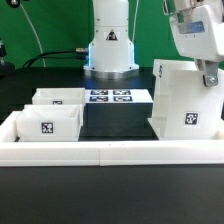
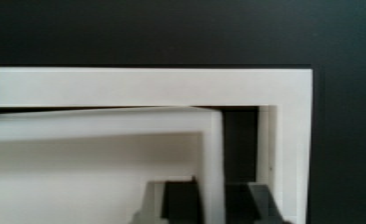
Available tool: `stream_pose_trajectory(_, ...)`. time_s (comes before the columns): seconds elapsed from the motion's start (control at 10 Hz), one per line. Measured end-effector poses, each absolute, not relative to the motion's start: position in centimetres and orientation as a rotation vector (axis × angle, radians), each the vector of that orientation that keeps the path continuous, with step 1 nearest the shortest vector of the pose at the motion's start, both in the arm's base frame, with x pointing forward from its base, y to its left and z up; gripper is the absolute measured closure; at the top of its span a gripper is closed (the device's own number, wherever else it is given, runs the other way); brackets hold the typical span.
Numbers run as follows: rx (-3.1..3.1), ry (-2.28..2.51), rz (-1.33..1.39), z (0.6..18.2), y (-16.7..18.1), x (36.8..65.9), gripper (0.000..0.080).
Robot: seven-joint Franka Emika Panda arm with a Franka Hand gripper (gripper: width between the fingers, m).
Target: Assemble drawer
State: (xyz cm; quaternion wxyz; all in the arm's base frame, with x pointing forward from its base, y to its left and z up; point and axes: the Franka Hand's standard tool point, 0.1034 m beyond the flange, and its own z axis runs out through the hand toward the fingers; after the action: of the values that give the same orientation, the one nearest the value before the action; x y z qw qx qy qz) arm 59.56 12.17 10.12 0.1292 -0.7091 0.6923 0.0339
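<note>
Drawer housing [image 1: 183, 100] stood upright at the exterior view's right, close to the low white wall [image 1: 110, 152], with a tag on the face toward the camera. Both trays [image 1: 48, 122] sat well apart from it at the exterior view's left, one behind the other, neither inserted. The marker board [image 1: 108, 97] lay between them and the housing.

My pincer [image 1: 208, 76] hung at the housing's upper edge. In the wrist view my fingers [image 2: 173, 206] stood one on each side of a thin upright panel of the housing, narrowly parted. Whether the pads pressed on it I could not tell.

Judgement: the step in hand was gripping or shifting the housing. To do it well, I should centre the panel between the pads, close squarely, and move low and slowly. A tall box held by one thin edge would likely tip or twist.
</note>
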Motion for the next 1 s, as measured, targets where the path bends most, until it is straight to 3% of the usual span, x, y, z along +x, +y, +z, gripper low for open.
stream_pose_trajectory(0.4,-2.042,2.005,0.079,10.1,11.9,62.3,0.0759)
stream_pose_trajectory(1.0,-2.052,2.001,0.108,10.1,12.0,63.6,0.0757)
